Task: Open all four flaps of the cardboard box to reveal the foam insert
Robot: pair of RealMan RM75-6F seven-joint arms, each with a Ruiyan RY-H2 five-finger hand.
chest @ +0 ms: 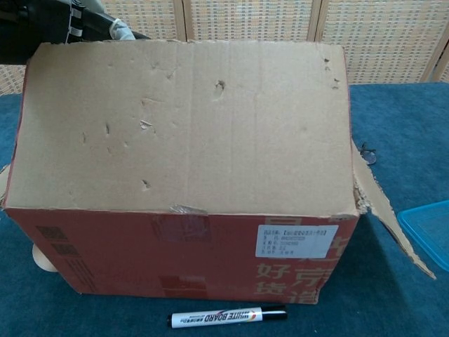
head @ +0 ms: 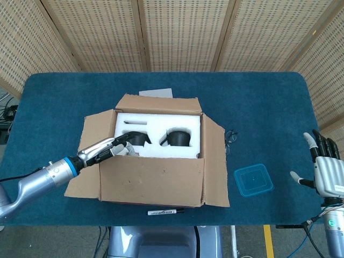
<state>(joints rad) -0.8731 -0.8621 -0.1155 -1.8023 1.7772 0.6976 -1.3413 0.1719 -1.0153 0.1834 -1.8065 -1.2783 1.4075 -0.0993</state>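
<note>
The cardboard box (head: 161, 194) sits mid-table with its left flap (head: 92, 129), right flap (head: 214, 161) and far flap (head: 158, 103) folded outward. The white foam insert (head: 161, 122) with two dark round hollows shows inside. The near flap (chest: 189, 126) is partly raised, slanting over the box, and fills the chest view. My left hand (head: 110, 149) reaches in from the left behind this flap, its stretched fingers (chest: 77, 24) against the inner face near the upper left corner. My right hand (head: 325, 171) hovers off the table's right edge, fingers spread, holding nothing.
A whiteboard marker (chest: 228, 317) lies on the blue cloth in front of the box. A blue plastic lid (head: 252, 179) rests to the right of it. A small dark wire object (head: 230, 137) lies by the right flap. A grey sheet (head: 156, 93) pokes out behind the box.
</note>
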